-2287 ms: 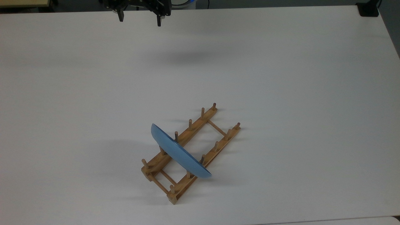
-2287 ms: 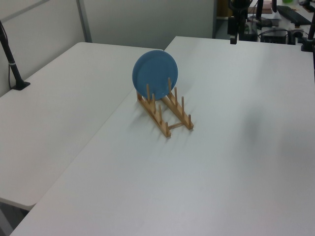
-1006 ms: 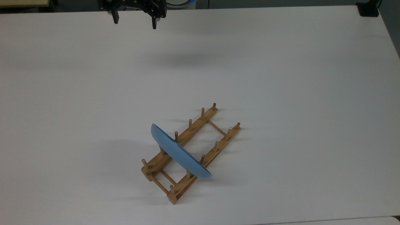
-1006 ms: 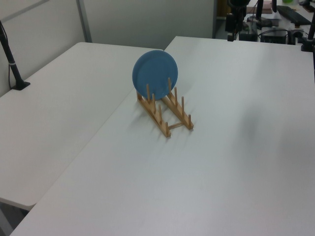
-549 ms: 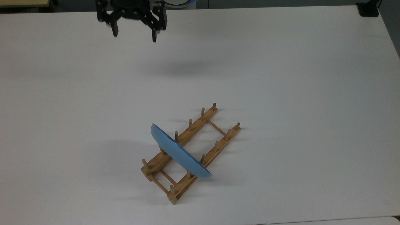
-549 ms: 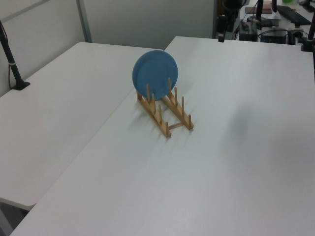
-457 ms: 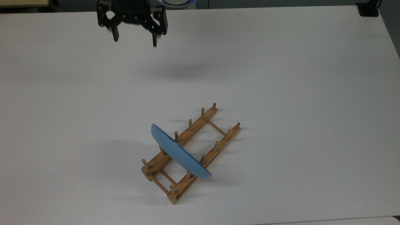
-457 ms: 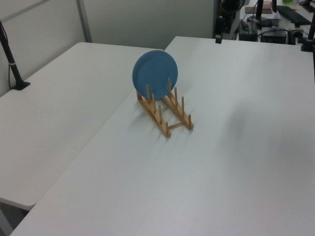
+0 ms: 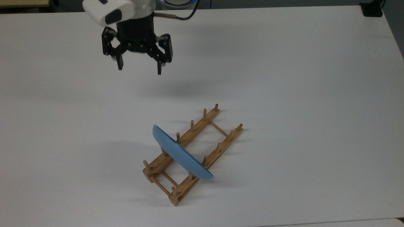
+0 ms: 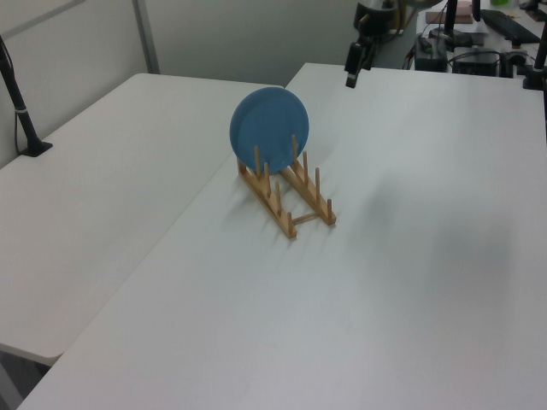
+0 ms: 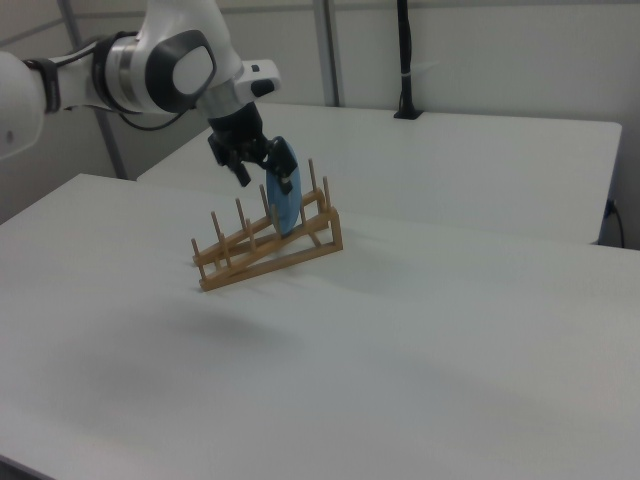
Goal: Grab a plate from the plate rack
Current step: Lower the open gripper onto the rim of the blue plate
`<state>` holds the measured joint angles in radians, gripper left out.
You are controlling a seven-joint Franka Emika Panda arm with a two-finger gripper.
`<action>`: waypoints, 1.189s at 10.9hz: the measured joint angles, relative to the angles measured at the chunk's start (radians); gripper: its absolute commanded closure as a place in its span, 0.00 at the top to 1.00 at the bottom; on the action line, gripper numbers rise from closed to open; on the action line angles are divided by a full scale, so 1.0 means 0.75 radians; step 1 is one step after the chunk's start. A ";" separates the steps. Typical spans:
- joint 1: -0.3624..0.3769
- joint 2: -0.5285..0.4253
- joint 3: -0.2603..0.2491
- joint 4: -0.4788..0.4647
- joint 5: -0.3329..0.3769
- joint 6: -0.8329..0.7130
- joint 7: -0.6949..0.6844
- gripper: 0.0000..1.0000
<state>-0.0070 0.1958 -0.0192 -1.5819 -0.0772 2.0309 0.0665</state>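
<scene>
The wooden plate rack [image 9: 192, 154] is being supported by the white table [image 9: 315, 94], lying diagonally in the top view. The light-blue plate [image 9: 181, 154] is being held on edge between pegs toward the near-left end of the rack in the top view. Farther off, the gripper [image 9: 139, 67] is being held above the table, fingers spread wide and empty, well apart from the plate.

- The top view looked steeply down on the table [image 9: 300, 94] from high above; the arm entered at its upper edge;
- The left view and the right view stood lower, at opposite sides, facing inward; all three shared the plate rack [image 9: 217, 148] [image 10: 301, 199] [image 11: 262, 252].
</scene>
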 measured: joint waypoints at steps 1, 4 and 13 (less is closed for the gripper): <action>0.002 0.025 0.001 0.022 -0.014 0.048 0.014 1.00; 0.044 0.089 0.004 0.064 -0.126 0.204 0.118 0.87; 0.094 0.313 0.005 0.160 -0.427 0.428 0.396 0.42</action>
<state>0.0632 0.4305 -0.0152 -1.4618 -0.3975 2.3518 0.3634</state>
